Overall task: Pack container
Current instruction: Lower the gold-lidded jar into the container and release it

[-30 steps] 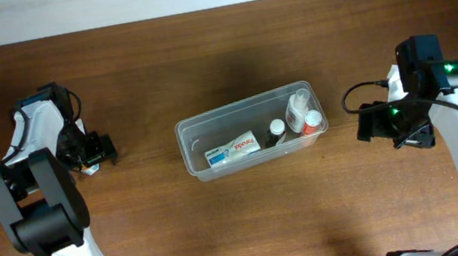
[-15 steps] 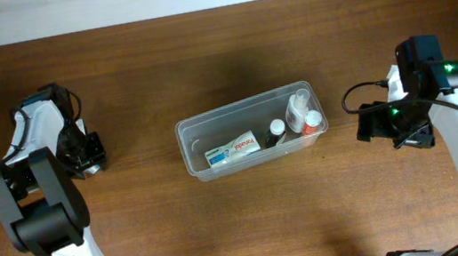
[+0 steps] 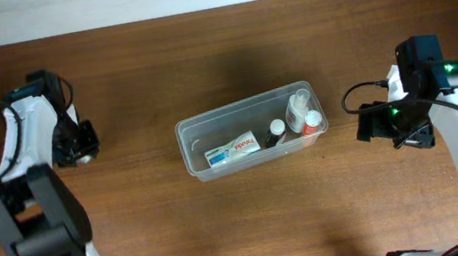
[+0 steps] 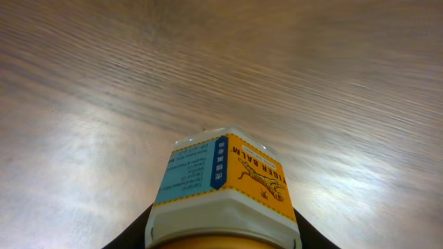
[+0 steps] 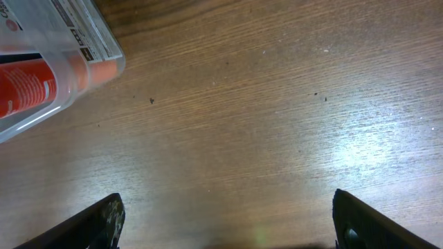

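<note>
The container point(image 3: 252, 131), a clear rectangular tub, stands mid-table and holds a toothpaste tube point(image 3: 234, 150) and small bottles point(image 3: 301, 113). My left gripper point(image 3: 78, 142) is far to its left, shut on a small Tiger Balm pack point(image 4: 225, 187) with an orange and blue label, held just above the wood. In the left wrist view the left gripper point(image 4: 223, 241) has its dark fingers point(image 4: 131, 236) hugging both sides of the pack. My right gripper point(image 3: 372, 123) hovers right of the container, open and empty. In its own view the right gripper point(image 5: 228, 225) faces bare wood.
The container's corner point(image 5: 104, 52), with a red-labelled bottle point(image 5: 28, 86) inside, shows at the top left of the right wrist view. The brown wooden table point(image 3: 251, 223) ends at a pale wall along the back.
The left gripper has closed on the Tiger Balm pack and lifted it. The right arm has not moved.
</note>
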